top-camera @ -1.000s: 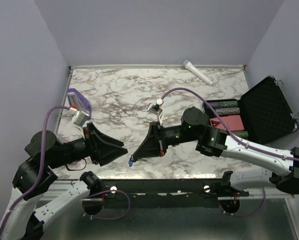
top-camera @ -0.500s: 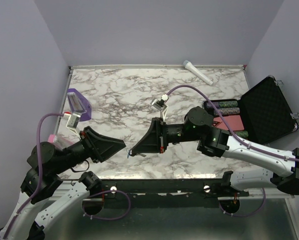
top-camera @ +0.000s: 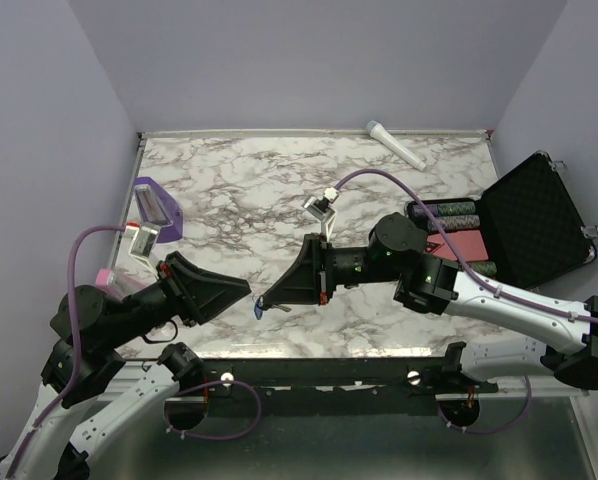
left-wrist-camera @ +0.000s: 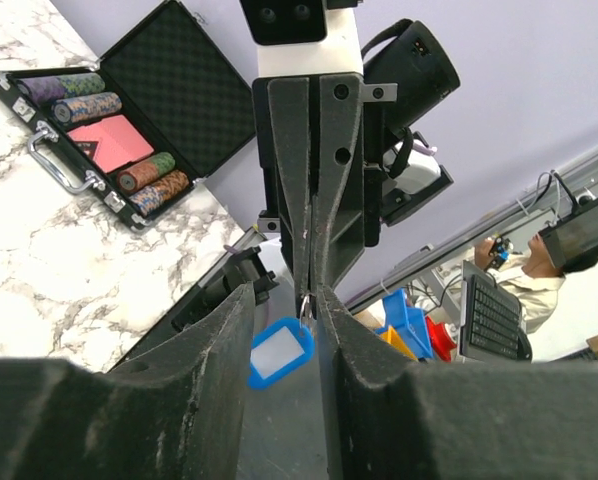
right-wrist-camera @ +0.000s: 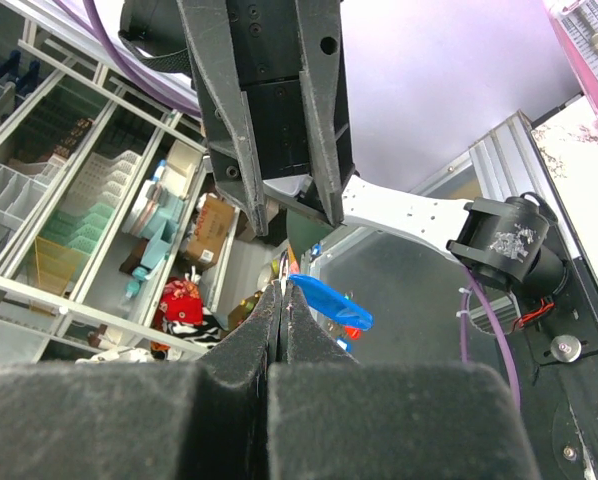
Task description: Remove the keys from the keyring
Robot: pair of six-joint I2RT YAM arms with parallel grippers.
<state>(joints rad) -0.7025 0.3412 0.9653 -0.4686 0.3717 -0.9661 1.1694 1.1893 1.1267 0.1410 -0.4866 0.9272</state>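
My right gripper (top-camera: 265,300) is shut on the thin metal ring of the keyring and holds it in the air above the table's near edge. The blue tag (top-camera: 260,312) hangs below its tips. In the right wrist view the jaws (right-wrist-camera: 283,285) are pressed together on the ring and the tag (right-wrist-camera: 331,303) sticks out to the right. My left gripper (top-camera: 247,289) faces it, open and empty. In the left wrist view its fingers (left-wrist-camera: 229,330) stand either side of the tag (left-wrist-camera: 279,352) without touching it. I can make out the silver key in the top view.
A purple wedge block (top-camera: 157,208) sits at the left edge of the marble table (top-camera: 239,190). A white tube (top-camera: 397,145) lies at the back right. An open black case (top-camera: 509,225) with poker chips stands at the right.
My left arm has hardly moved sideways and its gripper has lifted slightly. My right gripper has risen a little with the keyring, still shut on it.
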